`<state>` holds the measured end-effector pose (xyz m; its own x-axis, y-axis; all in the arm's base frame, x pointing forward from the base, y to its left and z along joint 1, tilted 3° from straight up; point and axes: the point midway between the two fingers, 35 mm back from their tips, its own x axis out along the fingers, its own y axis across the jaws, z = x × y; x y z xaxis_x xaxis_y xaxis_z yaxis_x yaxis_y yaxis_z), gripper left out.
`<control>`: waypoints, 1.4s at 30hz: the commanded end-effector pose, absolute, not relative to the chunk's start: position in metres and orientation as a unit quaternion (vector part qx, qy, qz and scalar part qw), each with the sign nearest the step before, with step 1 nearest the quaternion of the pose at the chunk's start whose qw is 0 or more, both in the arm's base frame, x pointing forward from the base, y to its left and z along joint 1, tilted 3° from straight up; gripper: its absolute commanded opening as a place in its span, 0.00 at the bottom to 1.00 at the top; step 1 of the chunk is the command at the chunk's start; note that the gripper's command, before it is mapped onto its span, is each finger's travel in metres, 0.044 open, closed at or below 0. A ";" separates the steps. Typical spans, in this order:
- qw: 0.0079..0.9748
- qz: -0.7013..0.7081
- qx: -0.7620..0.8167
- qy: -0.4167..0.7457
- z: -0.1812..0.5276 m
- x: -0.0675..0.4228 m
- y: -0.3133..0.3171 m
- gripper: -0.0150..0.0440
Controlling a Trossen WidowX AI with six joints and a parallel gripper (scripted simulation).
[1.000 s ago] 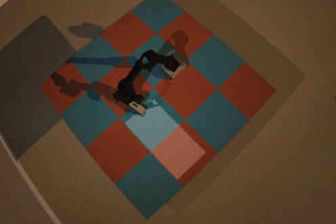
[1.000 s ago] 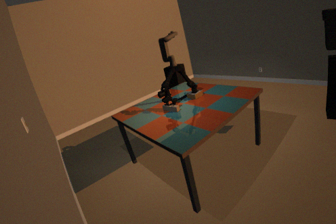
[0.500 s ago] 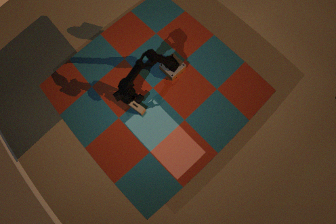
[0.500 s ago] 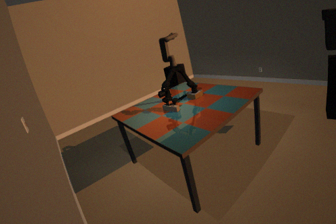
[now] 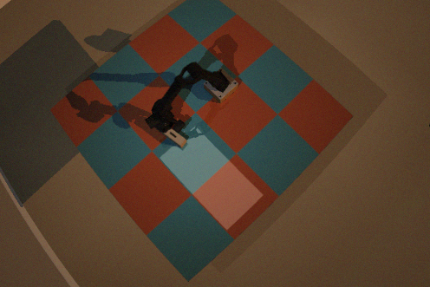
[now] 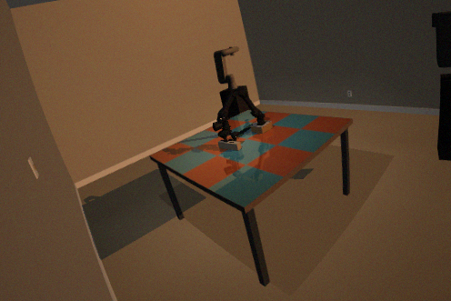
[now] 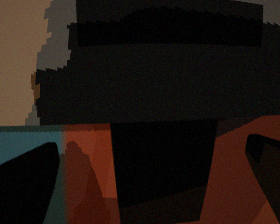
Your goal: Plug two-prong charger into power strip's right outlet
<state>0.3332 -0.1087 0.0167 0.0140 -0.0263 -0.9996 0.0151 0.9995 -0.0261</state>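
Note:
The power strip [image 5: 179,140] [image 6: 230,146] is a pale block on the table; in the wrist view it is a dark, shaded face [image 7: 150,85] across the top. The charger [image 7: 165,165] seems to be the black block between my fingers in the wrist view. Its far end meets the strip's face with no gap that shows. Prongs and outlet holes are hidden or too dark, so I cannot tell how deep the prongs sit. My gripper [image 5: 174,127] [image 6: 228,138] [image 7: 156,149] is open beside the strip, with a space between each finger and the charger.
The arm's pale base plate [image 5: 221,96] [image 6: 262,127] stands on the red and teal checkered table [image 5: 243,128] [image 6: 273,162]. The arm's links reach from the base to the strip. Shadows darken the table around the arm, and a bright patch lies in front of the strip.

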 end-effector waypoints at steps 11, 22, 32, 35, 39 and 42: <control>0.712 -0.011 -0.005 0.702 0.015 0.324 -0.108 1.00; 0.712 -0.011 -0.005 0.702 0.015 0.312 -0.109 1.00; 0.712 -0.011 -0.005 0.703 0.014 0.300 -0.109 1.00; 0.711 -0.011 -0.005 0.703 0.014 0.297 -0.109 1.00; 0.711 -0.011 -0.005 0.703 0.013 0.292 -0.109 1.00; 0.711 -0.011 -0.005 0.703 0.013 0.289 -0.109 1.00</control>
<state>0.2936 -0.1095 0.0135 0.0113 -0.0259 -0.9996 0.0135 0.9996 -0.0257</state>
